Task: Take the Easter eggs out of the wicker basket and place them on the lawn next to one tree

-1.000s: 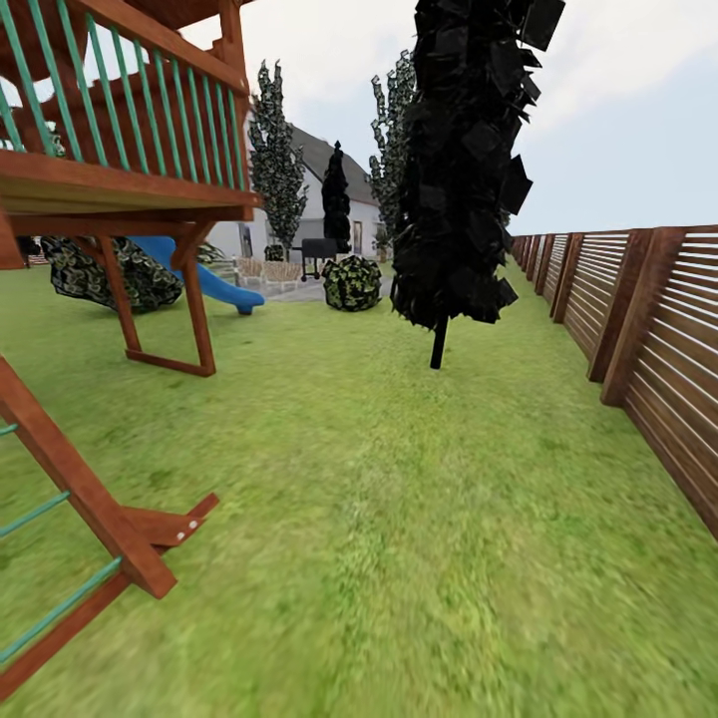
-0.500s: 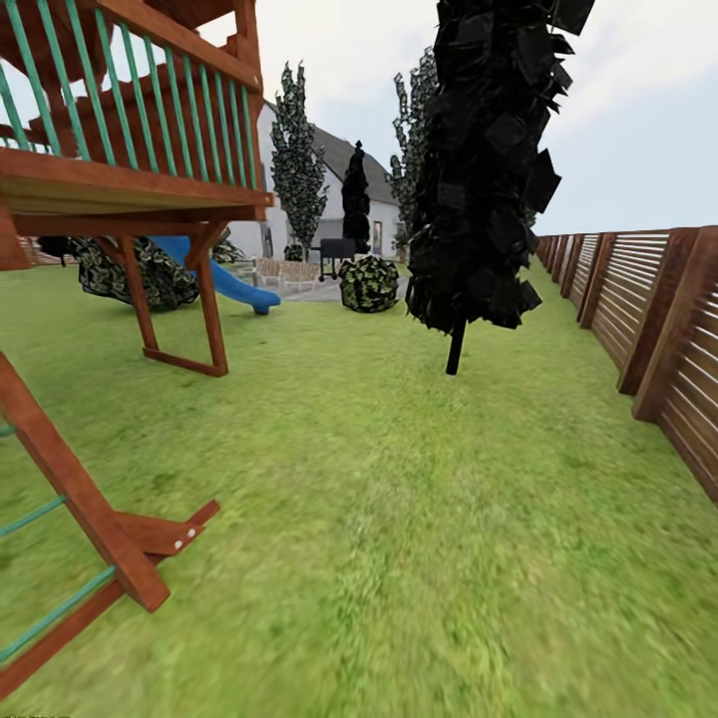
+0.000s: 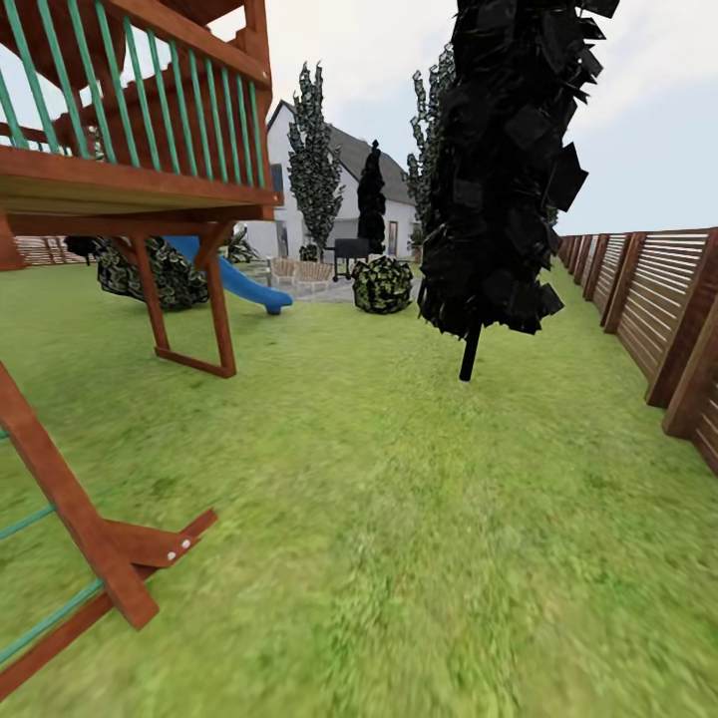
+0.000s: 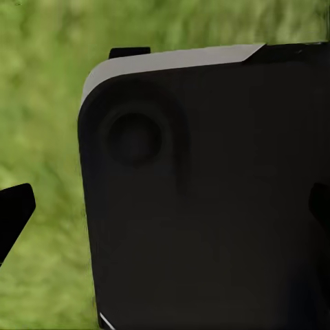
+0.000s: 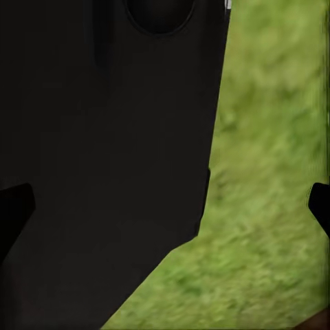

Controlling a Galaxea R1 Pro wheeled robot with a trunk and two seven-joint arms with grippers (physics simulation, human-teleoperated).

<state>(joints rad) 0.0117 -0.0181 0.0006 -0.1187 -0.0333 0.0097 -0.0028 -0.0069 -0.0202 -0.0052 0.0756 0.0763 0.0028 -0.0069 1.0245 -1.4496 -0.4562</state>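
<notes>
No eggs or basket: neither is in sight from the head camera.
Lawn: flat green grass (image 3: pixel 419 519) runs from the foreground back to a grey-roofed house (image 3: pixel 344 194).
Trees: two slim, upright trees with mottled green-white leaves stand near the house, one (image 3: pixel 314 160) left of the dark conifer, the other (image 3: pixel 431 130) partly behind it.
Conifer: near-black crown on a thin black trunk (image 3: pixel 469 351), vertical, mid-lawn.
Fence: brown horizontal slats (image 3: pixel 658 299) line the right edge of the garden.
Play frame: red-brown timber with green rails (image 3: pixel 130 130) at left; a blue slide (image 3: pixel 239 284) behind it.
Bush: round, mottled (image 3: pixel 382 284), near the house.
Left end effector: dark fingertip (image 4: pixel 14 213) at the frame edge over grass beside a black robot panel (image 4: pixel 206 192); spread cannot be told.
Right end effector: dark fingertip (image 5: pixel 12 210) at the frame edge, likewise over grass; spread cannot be told.
</notes>
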